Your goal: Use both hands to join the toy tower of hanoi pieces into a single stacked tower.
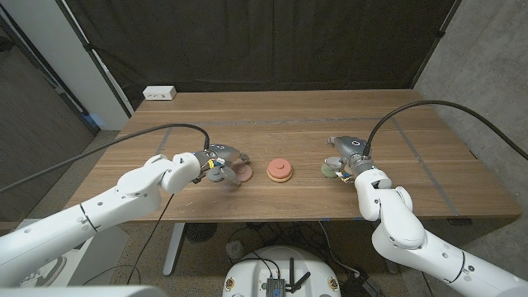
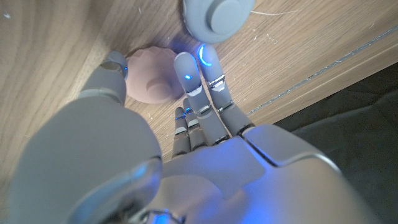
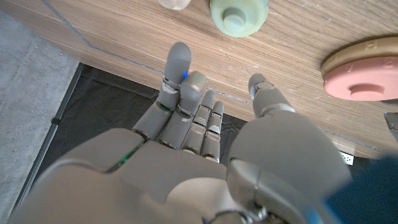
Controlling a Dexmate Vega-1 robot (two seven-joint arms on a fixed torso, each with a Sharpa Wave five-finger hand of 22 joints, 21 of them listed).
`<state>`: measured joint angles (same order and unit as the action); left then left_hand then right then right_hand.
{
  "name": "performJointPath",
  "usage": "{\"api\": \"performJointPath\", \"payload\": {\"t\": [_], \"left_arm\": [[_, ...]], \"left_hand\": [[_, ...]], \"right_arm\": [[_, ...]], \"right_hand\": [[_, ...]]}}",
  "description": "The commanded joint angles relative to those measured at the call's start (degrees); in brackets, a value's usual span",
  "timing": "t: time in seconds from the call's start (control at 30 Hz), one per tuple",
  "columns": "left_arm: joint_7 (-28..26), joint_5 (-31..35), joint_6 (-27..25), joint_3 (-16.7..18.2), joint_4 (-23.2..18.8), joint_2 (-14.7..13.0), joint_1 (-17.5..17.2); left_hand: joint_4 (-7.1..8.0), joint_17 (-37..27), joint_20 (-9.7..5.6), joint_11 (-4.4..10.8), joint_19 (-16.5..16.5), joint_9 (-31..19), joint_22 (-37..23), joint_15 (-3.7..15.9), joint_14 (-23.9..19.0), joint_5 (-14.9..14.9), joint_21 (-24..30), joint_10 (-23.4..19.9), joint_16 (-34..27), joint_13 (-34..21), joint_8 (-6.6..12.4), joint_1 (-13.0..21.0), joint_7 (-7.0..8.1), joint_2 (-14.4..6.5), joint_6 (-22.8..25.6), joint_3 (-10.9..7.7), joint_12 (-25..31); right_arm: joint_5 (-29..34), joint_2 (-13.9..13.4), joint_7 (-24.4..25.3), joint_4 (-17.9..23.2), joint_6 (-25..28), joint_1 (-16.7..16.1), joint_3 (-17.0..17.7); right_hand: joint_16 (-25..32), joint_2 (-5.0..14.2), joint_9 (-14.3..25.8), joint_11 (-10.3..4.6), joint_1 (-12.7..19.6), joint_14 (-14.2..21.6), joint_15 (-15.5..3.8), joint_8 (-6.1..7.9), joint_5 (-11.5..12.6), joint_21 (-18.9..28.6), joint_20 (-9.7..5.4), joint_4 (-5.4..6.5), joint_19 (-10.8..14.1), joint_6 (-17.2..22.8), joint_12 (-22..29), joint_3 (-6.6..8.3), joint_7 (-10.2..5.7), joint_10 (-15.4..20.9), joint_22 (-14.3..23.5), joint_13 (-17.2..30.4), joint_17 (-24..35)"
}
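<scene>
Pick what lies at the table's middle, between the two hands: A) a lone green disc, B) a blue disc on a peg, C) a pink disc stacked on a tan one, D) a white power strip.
C: in the head view a pink disc sits on a tan disc midway between the left hand and the right hand.

White, rounded arm shells; a black cable loops to each wrist; left hand (image 1: 216, 164) and right hand (image 1: 350, 161) grey; fingers (image 2: 186, 70) lit blue.

Left hand (image 1: 216, 163) low over table, fingers (image 2: 186, 71) apart, right hand (image 1: 351, 162) likewise, holding nothing
</scene>
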<state>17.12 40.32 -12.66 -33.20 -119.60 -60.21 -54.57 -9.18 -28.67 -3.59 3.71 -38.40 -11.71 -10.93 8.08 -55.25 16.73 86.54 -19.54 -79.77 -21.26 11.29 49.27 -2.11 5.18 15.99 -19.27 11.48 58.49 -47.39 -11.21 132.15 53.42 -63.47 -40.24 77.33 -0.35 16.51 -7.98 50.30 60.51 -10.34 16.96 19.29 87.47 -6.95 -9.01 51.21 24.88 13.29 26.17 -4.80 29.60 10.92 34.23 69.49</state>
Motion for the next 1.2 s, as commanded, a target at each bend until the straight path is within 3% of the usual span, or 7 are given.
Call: {"api": "performJointPath", "payload": {"t": [0.03,0.97,1.2], "left_arm": [[0.75,0.28,0.41,-1.00,1.43,1.14,1.07],[-0.51,-0.53,-0.61,-1.26,1.89,1.39,0.23],[-1.30,-0.48,-1.68,-1.10,1.37,1.50,-0.41]], "left_hand": [[0.10,-0.01,-8.10,-0.20,-0.29,-0.12,-0.15,4.44,0.11,-0.05,-0.12,-0.49,-0.28,-0.03,0.48,0.66,-0.01,-0.12,0.67,0.03,0.49],[-0.03,0.21,-8.11,0.62,-0.62,-0.07,-0.18,4.44,-0.24,-0.10,0.04,-2.59,-0.80,-0.02,1.12,1.57,0.29,-0.82,2.70,-0.04,1.22],[-0.12,0.24,-8.14,1.42,-1.38,-0.12,-0.23,4.46,-0.95,-0.02,0.41,-5.33,-1.30,-0.21,1.96,2.38,0.71,-1.37,5.38,-0.24,2.14]], "right_arm": [[-0.31,0.11,-0.32,-0.17,0.17,0.22,-0.01],[-1.37,0.55,1.35,-0.61,0.70,-0.02,-0.18],[-2.20,0.07,2.09,-0.52,0.62,-0.22,0.15]], "right_hand": [[-0.20,0.10,0.18,-0.04,0.03,-0.32,-2.15,0.27,0.39,-0.16,-5.30,-0.02,0.10,0.61,-0.19,0.52,0.05,0.59,0.10,0.27,0.07],[0.01,0.34,0.23,-0.10,-0.09,-0.28,-2.14,0.34,0.85,-0.13,-5.31,-0.06,0.12,0.90,-0.33,0.88,-0.03,1.00,0.16,0.67,0.30],[-0.26,0.38,0.25,-0.03,-0.20,-0.59,-2.15,0.33,0.98,-0.22,-5.30,-0.05,-0.03,0.92,-0.33,0.97,-0.02,1.24,0.10,0.81,0.06]]}}
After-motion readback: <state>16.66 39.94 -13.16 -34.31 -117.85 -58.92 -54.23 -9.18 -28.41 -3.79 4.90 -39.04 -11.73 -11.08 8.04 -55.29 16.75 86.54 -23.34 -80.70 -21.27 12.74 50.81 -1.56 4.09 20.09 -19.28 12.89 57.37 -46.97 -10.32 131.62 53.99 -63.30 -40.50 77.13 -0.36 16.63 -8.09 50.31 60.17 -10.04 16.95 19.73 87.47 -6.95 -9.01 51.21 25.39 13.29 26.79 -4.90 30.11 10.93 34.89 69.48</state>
